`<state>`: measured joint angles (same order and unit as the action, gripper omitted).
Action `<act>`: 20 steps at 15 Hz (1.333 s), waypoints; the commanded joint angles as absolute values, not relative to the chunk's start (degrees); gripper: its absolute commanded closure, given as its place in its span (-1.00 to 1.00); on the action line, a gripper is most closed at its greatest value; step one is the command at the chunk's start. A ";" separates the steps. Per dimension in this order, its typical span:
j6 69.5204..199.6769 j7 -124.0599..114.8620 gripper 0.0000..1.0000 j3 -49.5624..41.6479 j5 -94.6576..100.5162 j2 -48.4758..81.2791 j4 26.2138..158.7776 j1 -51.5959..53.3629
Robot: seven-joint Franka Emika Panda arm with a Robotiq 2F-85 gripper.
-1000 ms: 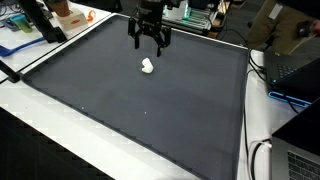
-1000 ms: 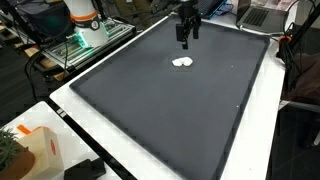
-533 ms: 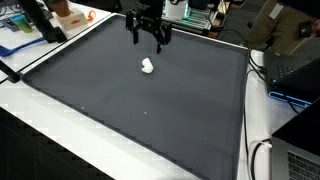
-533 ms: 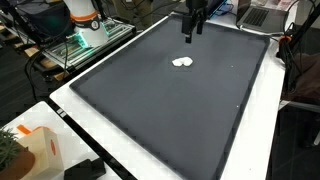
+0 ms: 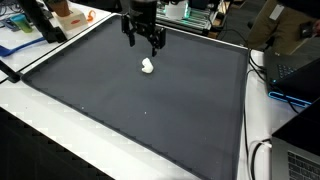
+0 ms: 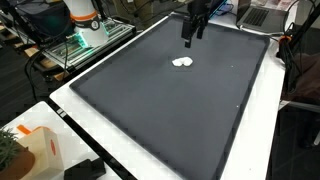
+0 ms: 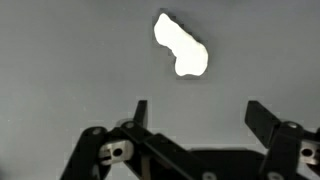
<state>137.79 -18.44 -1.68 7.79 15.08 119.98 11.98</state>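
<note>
The tool (image 5: pixel 146 44) hangs open above the far part of the bench (image 5: pixel 60 115). Its two dark, angular metal fingers (image 7: pixel 141 108) are spread wide with nothing between them. In the wrist view the black linkages and bright pivot pins fill the lower edge, and the fingertips point up into the frame.

Just ahead of the fingertips, not touching them, a small white lump (image 7: pixel 181 47) lies on the mat. It has an irregular, rounded outline, narrow at one end and broader at the other, and its surface glares too bright to show texture. In both exterior views the lump (image 5: pixel 148 66) (image 6: pixel 183 62) sits near the tool, slightly toward the middle of the mat.

The mat (image 5: pixel 150 115) is a large, flat, matte dark-grey sheet with a thin dark border, and it covers nearly all of the white bench top. A laptop (image 5: pixel 292 160) rests off the mat's edge.
</note>
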 commanded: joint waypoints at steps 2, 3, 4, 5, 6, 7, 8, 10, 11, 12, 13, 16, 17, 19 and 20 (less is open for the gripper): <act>133.93 -18.32 -1.00 -0.24 7.05 16.04 118.05 10.48; 131.37 -17.68 -1.00 0.04 6.05 16.55 116.72 10.11; 128.94 -17.46 -1.00 0.13 5.95 17.02 115.42 9.95; 126.58 -17.54 -1.00 0.21 5.84 17.70 113.68 9.76; 124.40 -17.40 -1.00 0.37 5.53 18.44 111.67 9.53; 122.46 -17.45 -1.00 0.47 5.36 19.14 109.85 9.37; 120.48 -17.30 -1.00 0.58 5.14 20.03 107.78 9.21; 116.80 -17.46 -1.00 0.66 4.76 22.25 103.57 9.02; 115.50 -17.08 -1.00 0.78 4.20 23.43 101.60 8.85; 114.24 -17.05 -1.00 0.79 4.08 24.38 99.97 8.83; 112.81 -17.21 -1.00 0.76 3.96 25.41 98.14 8.84; 107.89 -17.72 -1.00 0.59 3.91 28.91 92.39 9.05; 106.59 -18.05 -1.00 0.52 3.88 30.11 90.52 9.15; 103.78 -17.85 -1.00 0.58 3.40 32.26 86.73 9.10; 102.06 -17.76 -1.00 0.60 3.09 33.40 84.75 9.06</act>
